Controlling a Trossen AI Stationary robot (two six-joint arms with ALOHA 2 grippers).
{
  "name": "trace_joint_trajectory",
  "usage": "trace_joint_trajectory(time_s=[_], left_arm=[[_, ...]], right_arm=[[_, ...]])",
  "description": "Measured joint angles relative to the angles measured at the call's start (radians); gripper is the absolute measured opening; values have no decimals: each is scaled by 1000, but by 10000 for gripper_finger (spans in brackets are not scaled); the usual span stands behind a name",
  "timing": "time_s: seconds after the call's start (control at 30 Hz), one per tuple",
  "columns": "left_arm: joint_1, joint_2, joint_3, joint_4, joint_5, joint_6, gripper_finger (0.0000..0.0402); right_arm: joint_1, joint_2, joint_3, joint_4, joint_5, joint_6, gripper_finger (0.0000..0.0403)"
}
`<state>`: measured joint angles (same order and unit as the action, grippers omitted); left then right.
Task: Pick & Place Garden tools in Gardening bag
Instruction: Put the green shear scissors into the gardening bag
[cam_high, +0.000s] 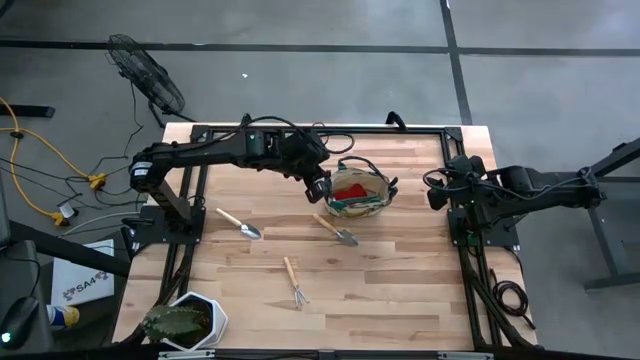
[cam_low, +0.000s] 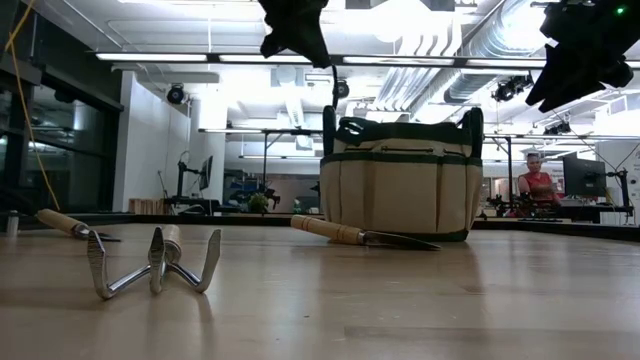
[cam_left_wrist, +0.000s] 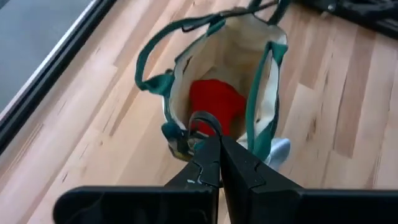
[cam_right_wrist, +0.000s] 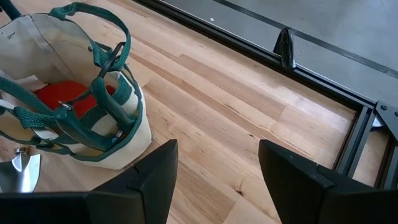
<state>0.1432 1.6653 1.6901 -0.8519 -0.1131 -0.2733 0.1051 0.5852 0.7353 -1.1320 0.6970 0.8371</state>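
Observation:
The khaki gardening bag (cam_high: 366, 207) with green trim stands upright at the table's far middle, and a red lump (cam_left_wrist: 214, 102) lies inside it. My left gripper (cam_high: 318, 187) is shut and hangs above the bag's left rim (cam_left_wrist: 177, 134), high over it in the low view (cam_low: 295, 40). One trowel (cam_high: 336, 231) lies on the table against the bag's near side. A second trowel (cam_high: 240, 225) and the pronged rake (cam_high: 293, 280) lie flat farther left and nearer. My right gripper (cam_right_wrist: 217, 168) is open at the table's right edge (cam_high: 437, 192). I cannot make out the pruning shears.
A plant in a white hexagonal pot (cam_high: 190, 320) stands at the near left corner. Black frame rails (cam_high: 465, 240) run along the table's left and right sides. Bare wood (cam_high: 400, 280) lies near and right of the bag. A person (cam_low: 540, 185) sits far behind the table.

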Motion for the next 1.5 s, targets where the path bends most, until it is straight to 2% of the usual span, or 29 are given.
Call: trace_joint_trajectory(time_s=[0.17,0.33,0.6,0.73,1.03,1.13,1.27,1.5], left_arm=[[2,0,0,8,-72,-3,0],[0,6,0,7,27,34,0],[1,13,1,5,6,58,9],[0,13,1,6,6,103,48],[0,13,1,35,-13,138,197],[0,10,1,27,-35,140,235],[0,-9,1,4,-90,163,259],[0,-57,1,-9,-115,159,262]], right_arm=[[0,0,0,0,0,0,215],[0,0,0,0,0,0,215],[0,0,0,0,0,0,215],[0,0,0,0,0,0,215],[0,0,0,0,0,0,215],[0,0,0,0,0,0,215],[0,0,0,0,0,0,215],[0,0,0,0,-1,0,215]])
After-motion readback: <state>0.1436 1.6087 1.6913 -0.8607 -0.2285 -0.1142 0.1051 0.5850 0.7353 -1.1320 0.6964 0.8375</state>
